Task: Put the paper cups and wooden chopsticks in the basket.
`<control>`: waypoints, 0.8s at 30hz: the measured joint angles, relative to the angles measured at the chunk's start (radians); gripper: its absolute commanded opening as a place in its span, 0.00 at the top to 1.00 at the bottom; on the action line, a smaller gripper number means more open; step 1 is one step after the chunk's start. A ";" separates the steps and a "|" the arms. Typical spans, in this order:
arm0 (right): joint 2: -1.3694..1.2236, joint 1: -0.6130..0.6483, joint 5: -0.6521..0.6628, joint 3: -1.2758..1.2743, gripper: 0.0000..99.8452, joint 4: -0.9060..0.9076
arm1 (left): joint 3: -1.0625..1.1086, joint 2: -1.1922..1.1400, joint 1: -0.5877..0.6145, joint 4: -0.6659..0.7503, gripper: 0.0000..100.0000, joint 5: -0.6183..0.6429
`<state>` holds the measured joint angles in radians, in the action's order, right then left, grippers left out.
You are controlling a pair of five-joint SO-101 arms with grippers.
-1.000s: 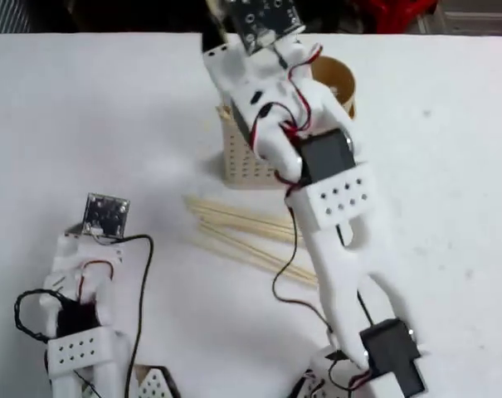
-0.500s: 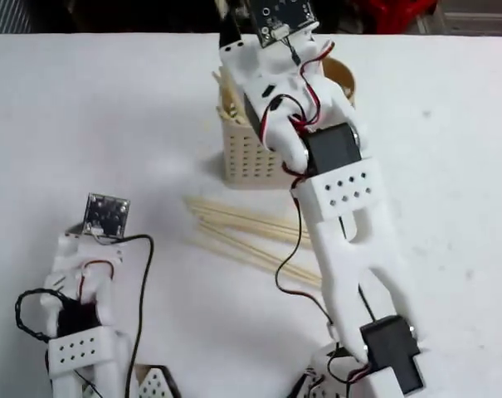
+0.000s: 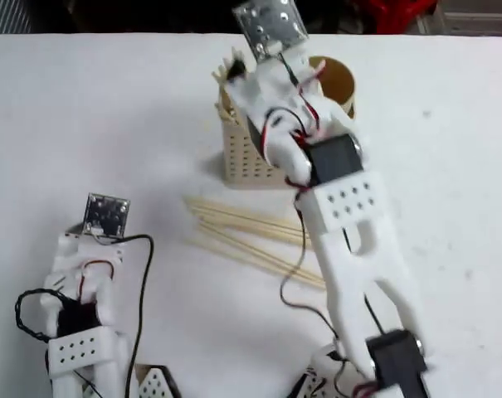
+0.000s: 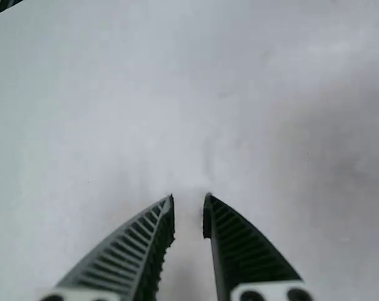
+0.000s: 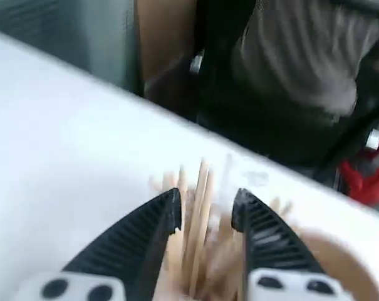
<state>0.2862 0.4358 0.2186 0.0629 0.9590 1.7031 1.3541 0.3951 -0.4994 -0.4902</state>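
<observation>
A white perforated basket (image 3: 244,157) stands at the table's far middle, with several wooden chopsticks (image 3: 228,73) upright in it. My right gripper (image 5: 205,212) hovers over the basket, open, its fingers on either side of those chopsticks (image 5: 195,219). A brown paper cup (image 3: 336,79) stands just right of the basket, partly behind the right arm; its rim (image 5: 330,263) is beside the fingers. More chopsticks (image 3: 251,236) lie loose on the table in front of the basket. My left gripper (image 4: 188,200) is slightly open over bare white table at the near left, holding nothing.
The left arm (image 3: 85,315) rests at the table's near-left corner. The right arm (image 3: 350,240) stretches from the near edge to the basket, crossing the loose chopsticks' right ends. A person sits past the table's far edge (image 5: 302,56).
The right arm's wrist has swung back and to the right over the basket. Chopstick tips now stick up at the basket's far-left corner. The left arm has not moved.
</observation>
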 measured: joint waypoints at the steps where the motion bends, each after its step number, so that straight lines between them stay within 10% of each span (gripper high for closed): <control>1: 0.035 0.000 0.000 -0.011 0.85 0.068 | 0.000 0.000 0.000 0.000 0.91 0.000; 15: 0.321 0.190 0.261 -0.473 0.86 0.318 | 0.000 0.000 0.000 0.000 0.91 0.000; 24: 0.035 0.252 0.339 -0.812 0.86 0.008 | 0.000 0.000 0.000 0.000 0.91 0.000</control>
<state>0.3214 0.6874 0.5577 -0.7488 0.9666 1.7031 1.3541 0.3951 -0.4994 -0.4902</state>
